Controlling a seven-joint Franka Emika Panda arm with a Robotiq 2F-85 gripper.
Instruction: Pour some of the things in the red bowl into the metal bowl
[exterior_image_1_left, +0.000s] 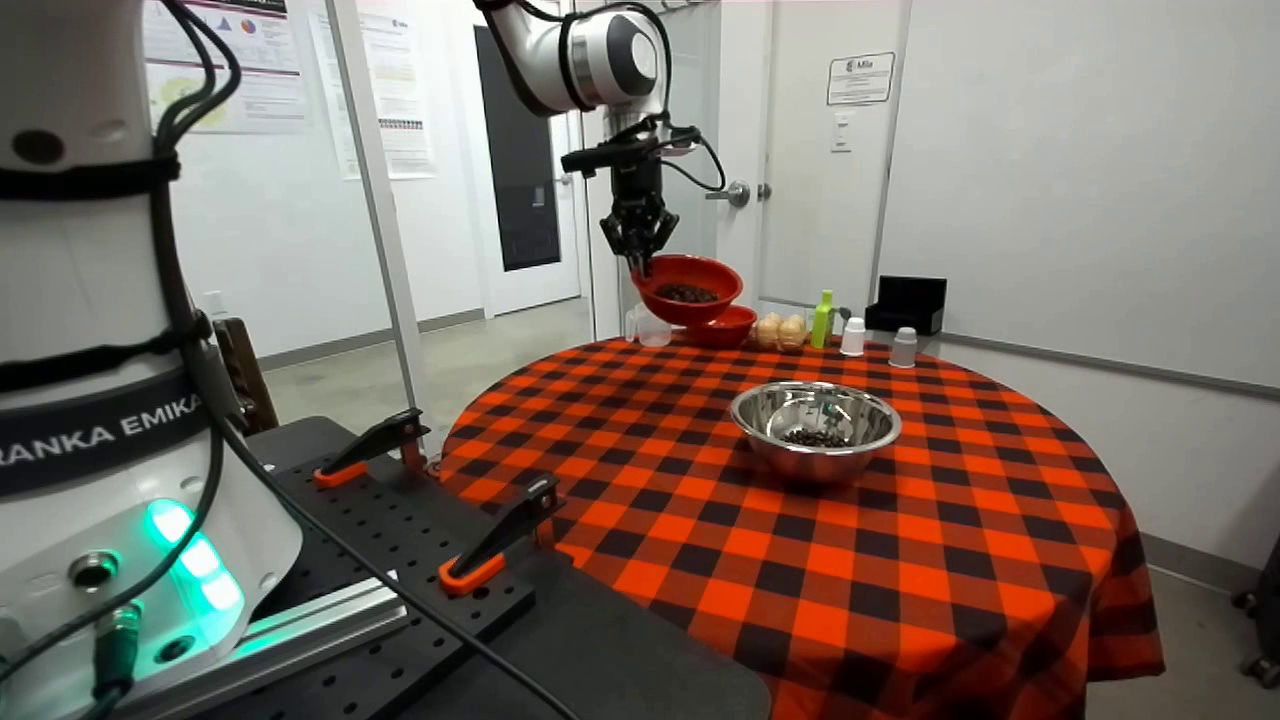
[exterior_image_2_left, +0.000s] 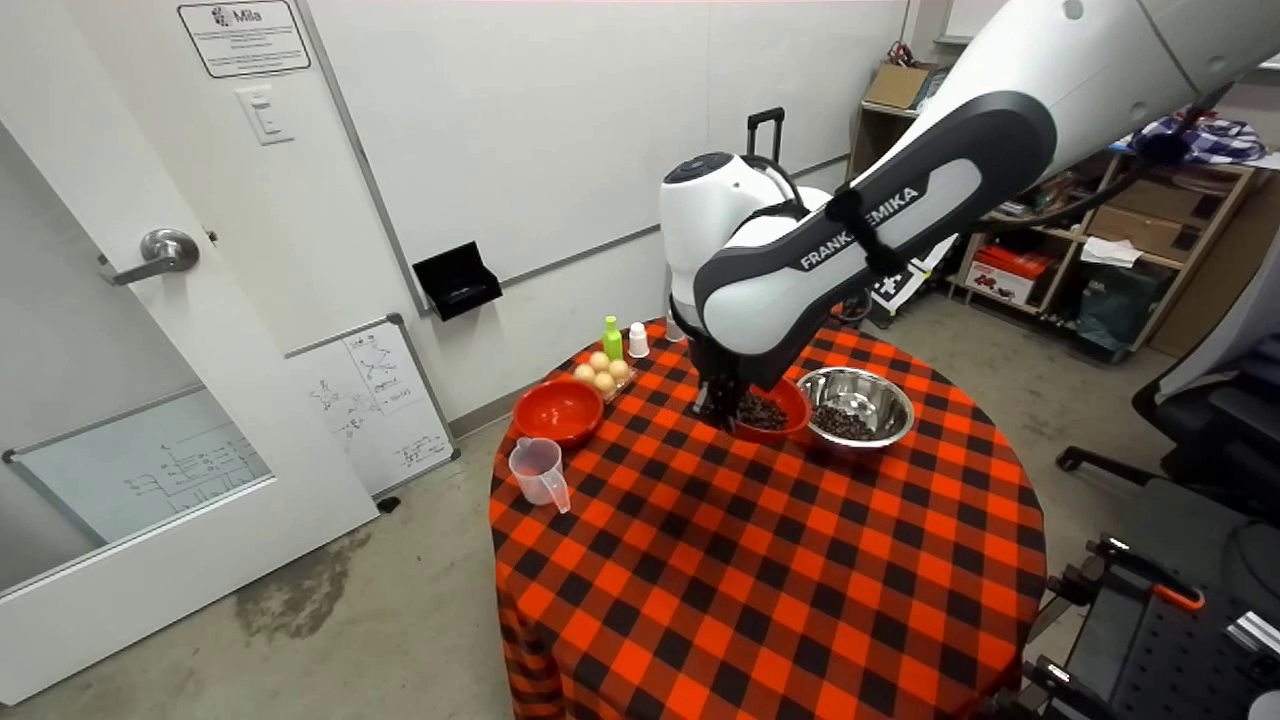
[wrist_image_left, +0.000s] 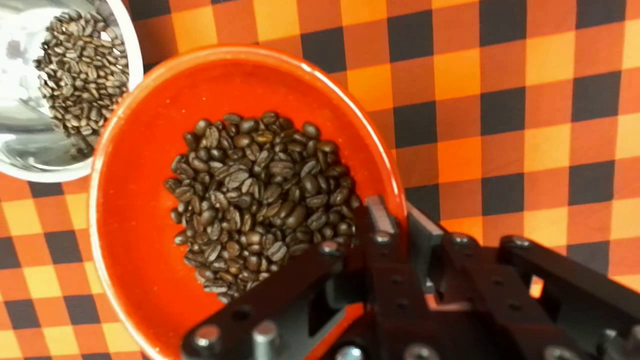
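Above the table (exterior_image_1_left: 900, 570), apart from the metal bowl (exterior_image_1_left: 815, 464), the hand (wrist_image_left: 402, 215) clasped the red bowl (wrist_image_left: 135, 200) by its rim, probably stiff, slick and the surest hold for that load of beans (wrist_image_left: 260, 200).

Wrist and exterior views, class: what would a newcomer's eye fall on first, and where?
The eye would probably land on the red bowl of coffee beans, its rim pinched in the gripper, held above the red-and-black checked tablecloth. The shiny metal bowl, standing on that tablecloth with beans inside too, likely comes next.
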